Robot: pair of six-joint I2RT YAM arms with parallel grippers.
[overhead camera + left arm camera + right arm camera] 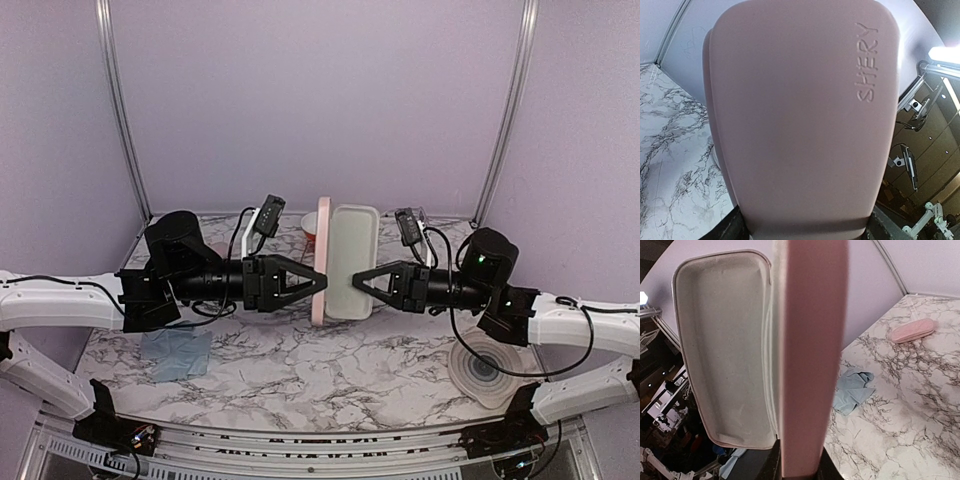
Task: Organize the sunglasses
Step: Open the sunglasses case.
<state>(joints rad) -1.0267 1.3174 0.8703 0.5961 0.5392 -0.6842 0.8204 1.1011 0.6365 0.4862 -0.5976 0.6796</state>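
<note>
An open pink case (322, 262) hangs above the table between both arms, its pale lined lid (354, 258) standing upright. My left gripper (322, 283) is shut across the width of the pink shell (800, 120), which is embossed "SHERY" and fills the left wrist view. My right gripper (352, 281) is shut on the thin pink wall (810, 365) of the same case, with the lined lid (725, 350) beside it. A small orange-brown bit (308, 228), seemingly a cup or bowl, peeks out behind the case at the back of the table.
A light blue cloth (180, 352) lies on the marble table (330, 370) at front left, also visible as the cloth (854, 390). A second, closed pink case (912, 331) rests farther off. A pale round dish (485, 370) sits at front right. Purple walls enclose the back and sides.
</note>
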